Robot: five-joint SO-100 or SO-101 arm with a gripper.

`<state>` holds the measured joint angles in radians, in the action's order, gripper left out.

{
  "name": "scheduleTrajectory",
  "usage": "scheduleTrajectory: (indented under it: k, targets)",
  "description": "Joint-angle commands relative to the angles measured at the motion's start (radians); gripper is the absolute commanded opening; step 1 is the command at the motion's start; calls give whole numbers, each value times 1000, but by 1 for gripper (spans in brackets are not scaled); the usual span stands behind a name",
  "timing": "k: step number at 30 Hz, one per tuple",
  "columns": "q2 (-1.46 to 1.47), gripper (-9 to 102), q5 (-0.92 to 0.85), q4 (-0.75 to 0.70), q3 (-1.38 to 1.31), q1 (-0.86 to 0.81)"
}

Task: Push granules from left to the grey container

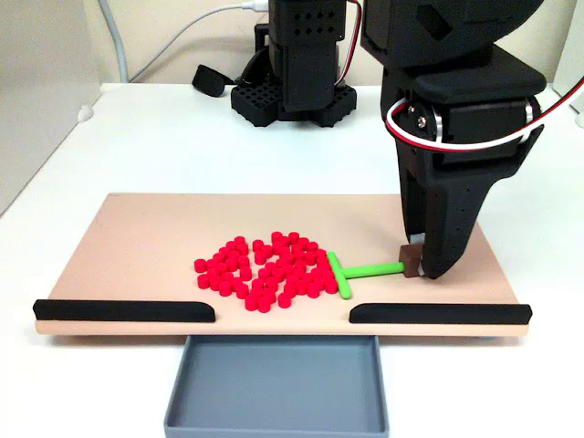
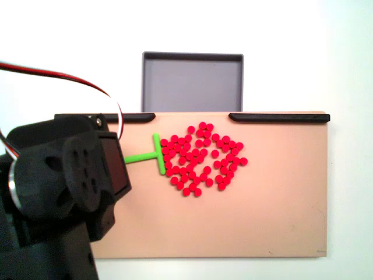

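Observation:
The granules (image 1: 265, 272) are a loose cluster of small red pellets in the middle of the tan board (image 1: 137, 237). In the front fixed view, the crossbar of a green T-shaped stick (image 1: 339, 275) touches the cluster's right edge. My gripper (image 1: 416, 265) is shut on the far end of the stick's stem, right of the cluster, with its tips down at the board. The grey container (image 1: 278, 388) sits empty below the board's front edge, at the gap between two black strips. From behind, I see the granules (image 2: 201, 157), the stick (image 2: 156, 154) and the container (image 2: 192, 81). My arm hides the gripper there.
Two long black strips (image 1: 123, 310) (image 1: 438, 313) line the board's front edge on either side of the gap. The arm's base (image 1: 292, 91), cables and a small black object (image 1: 210, 80) stand at the back of the white table.

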<state>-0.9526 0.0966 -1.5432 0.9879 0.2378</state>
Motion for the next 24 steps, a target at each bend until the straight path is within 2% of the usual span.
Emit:
scheduleTrajectory:
  k: [1, 24]
  targets:
    - [-12, 0, -9, -3, -15, -15]
    - [-15, 0, -81, -3, -15, -26]
